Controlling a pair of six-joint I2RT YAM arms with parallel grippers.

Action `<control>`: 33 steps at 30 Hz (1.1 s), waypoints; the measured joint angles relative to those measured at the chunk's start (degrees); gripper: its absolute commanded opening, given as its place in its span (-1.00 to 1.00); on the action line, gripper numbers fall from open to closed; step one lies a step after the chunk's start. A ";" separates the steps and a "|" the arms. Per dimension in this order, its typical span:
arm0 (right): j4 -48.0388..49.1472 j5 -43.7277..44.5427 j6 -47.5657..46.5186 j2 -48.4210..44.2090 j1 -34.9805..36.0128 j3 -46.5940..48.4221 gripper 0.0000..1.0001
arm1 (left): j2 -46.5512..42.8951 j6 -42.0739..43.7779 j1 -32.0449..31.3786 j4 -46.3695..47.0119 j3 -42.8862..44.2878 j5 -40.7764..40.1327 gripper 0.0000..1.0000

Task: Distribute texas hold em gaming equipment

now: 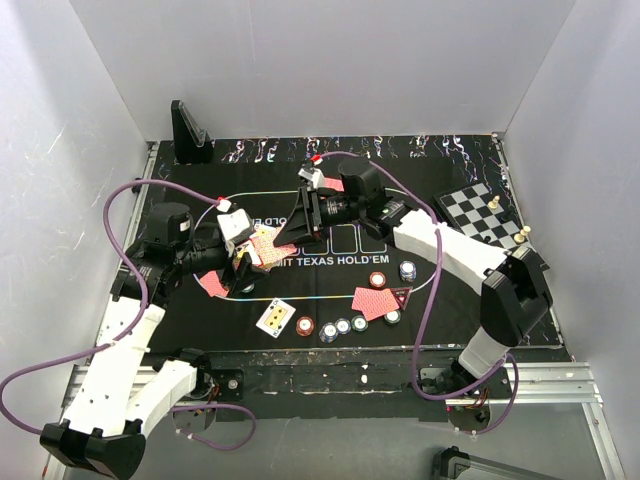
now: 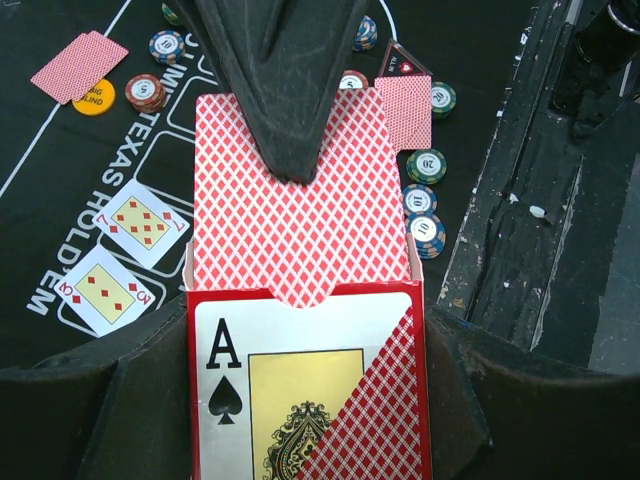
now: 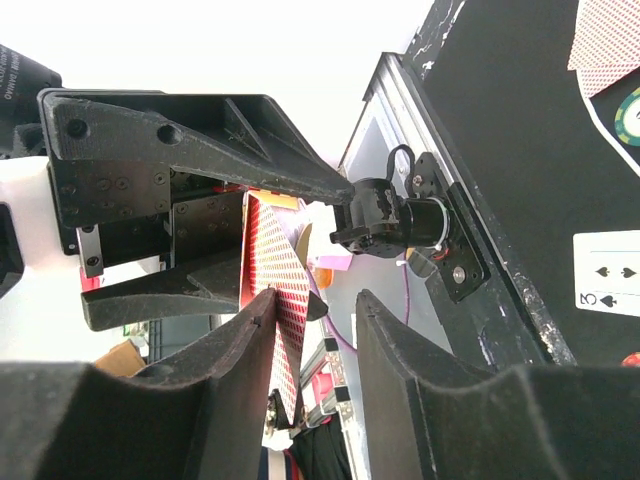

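Observation:
My left gripper (image 2: pixel 310 400) is shut on a red card box (image 2: pixel 300 440) printed with an ace of spades. A stack of red-backed cards (image 2: pixel 290 210) sticks out of the box's open top. My right gripper (image 3: pixel 315 310) stands at the protruding cards (image 3: pixel 278 262). Its jaws are partly apart: one finger lies against the card edge, the other is a gap away. Seen from the left wrist, one right finger (image 2: pixel 285 80) lies over the top card. On the mat are face-up cards (image 2: pixel 140 220) (image 1: pixel 275 317), red-backed cards (image 1: pixel 377 302) (image 1: pixel 213 284) and poker chips (image 1: pixel 342 325).
The chessboard (image 1: pixel 483 212) with pieces sits at the right of the mat (image 1: pixel 420 190). A black stand (image 1: pixel 188 133) is at the back left. White walls close in the table. A purple cable (image 1: pixel 120 215) loops beside the left arm.

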 measured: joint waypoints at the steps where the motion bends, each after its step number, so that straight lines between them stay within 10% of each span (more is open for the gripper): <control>1: 0.02 0.00 0.02 -0.33 -0.26 -0.20 -0.23 | -0.11 -0.02 0.00 -0.02 0.00 0.00 -1.00; 7: -0.02 -0.04 -0.04 -1.73 -1.33 -0.37 -0.65 | -0.33 -0.02 0.00 0.00 0.00 0.07 -1.00; 33: -26.18 6.40 -18.29 -9.09 -15.87 8.15 -0.97 | -2.01 0.37 0.00 -0.17 0.00 0.55 -1.00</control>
